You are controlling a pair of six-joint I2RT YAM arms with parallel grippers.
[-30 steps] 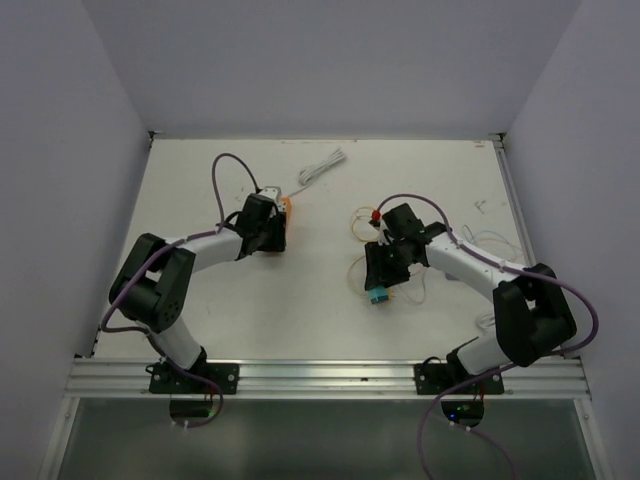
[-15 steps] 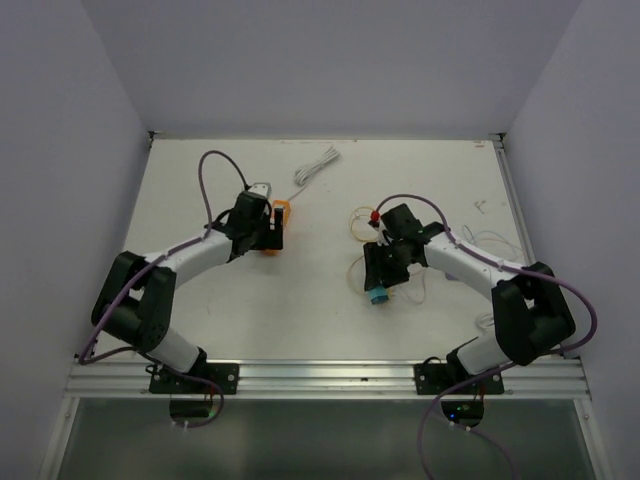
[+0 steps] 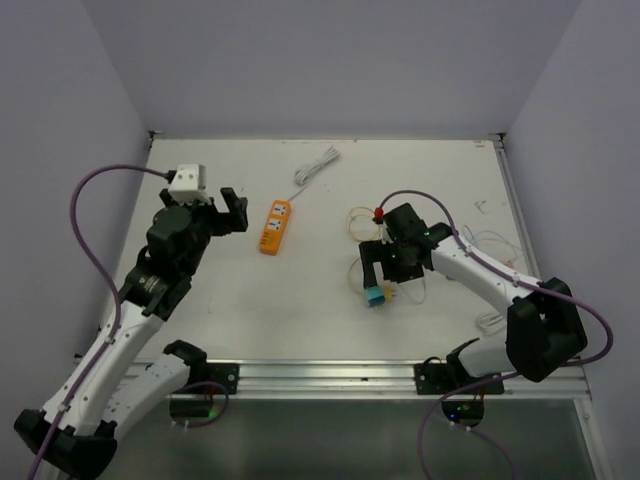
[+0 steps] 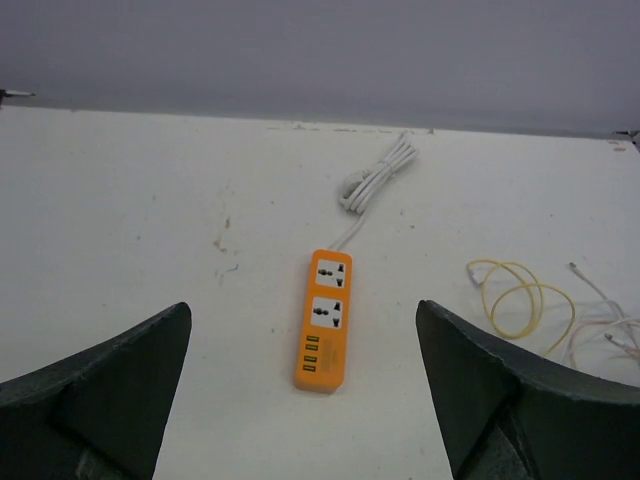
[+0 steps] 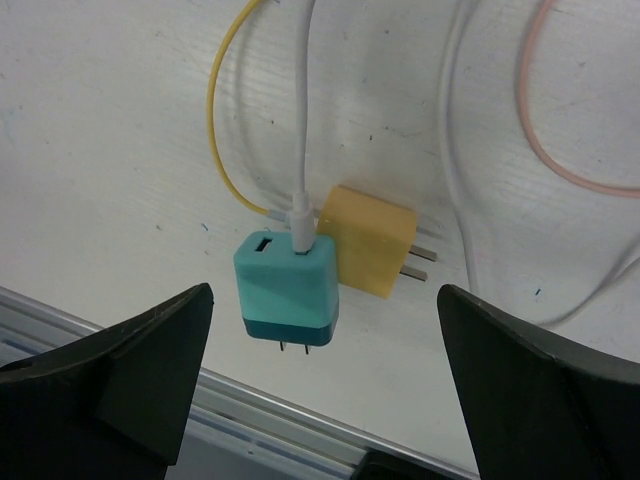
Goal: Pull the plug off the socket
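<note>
The orange socket strip [image 3: 274, 227] lies flat on the white table with both of its sockets bare [image 4: 325, 320]. The teal plug [image 3: 375, 296] lies apart from it near the table's front, prongs free, with a white cable in its top [image 5: 288, 290]. My left gripper [image 3: 203, 212] is raised high, left of and behind the strip, open and holding nothing [image 4: 303, 306]. My right gripper [image 3: 386, 272] hovers just over the teal plug, its jaws wide on either side and touching nothing [image 5: 325, 300].
A yellow plug [image 5: 368, 243] lies against the teal one. Yellow [image 4: 510, 300], white and pink cables [image 5: 560, 150] loop around the right arm. The strip's white cord is coiled [image 3: 320, 165] near the back wall. A metal rail [image 3: 330, 375] runs along the front edge.
Both grippers opened. The left one let go of the strip and rose back to the left. The right one let go of the teal plug, which now lies on the table.
</note>
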